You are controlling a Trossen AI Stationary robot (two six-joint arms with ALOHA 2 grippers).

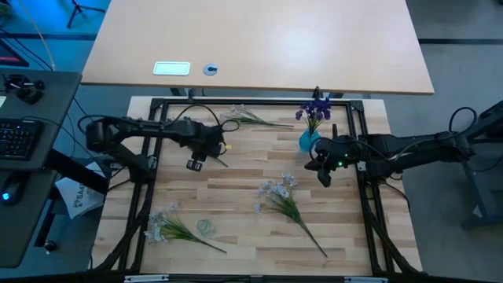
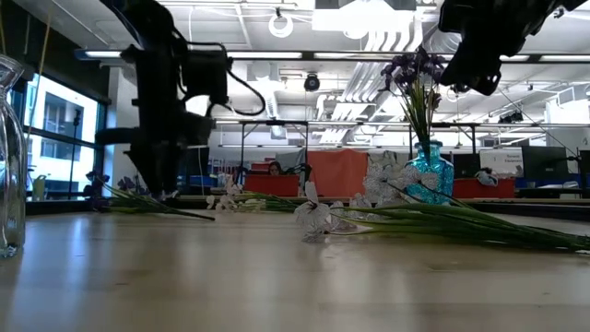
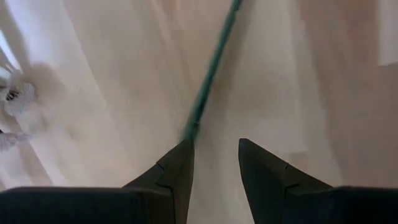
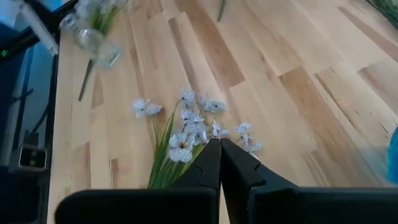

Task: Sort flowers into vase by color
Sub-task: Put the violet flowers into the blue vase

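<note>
A blue vase (image 1: 308,141) near the table's far right holds purple blooms (image 1: 317,108). Three pale white-bluish sprigs lie flat on the table: one at the far edge (image 1: 245,118), one in the middle (image 1: 280,196), one near left (image 1: 167,226) beside a clear glass vase (image 1: 205,227). My left gripper (image 1: 196,162) is open and low over the table. A green stem (image 3: 210,74) lies on the wood and ends at one fingertip (image 3: 183,152). My right gripper (image 1: 322,174) hangs shut in the air beside the blue vase, above the middle sprig (image 4: 186,137). My left gripper points down at the table, open. The green stem's end (image 3: 189,127) lies right at the tip of one finger; I cannot tell whether they touch. The stem lies flat on the wood and runs away from the fingers.
A black frame (image 1: 236,102) borders the wooden tabletop. The clear glass vase (image 2: 7,157) stands upright at the near left. Bare wood lies between the left gripper and the middle sprig. A desk with a keyboard (image 1: 20,134) stands off the table's left.
</note>
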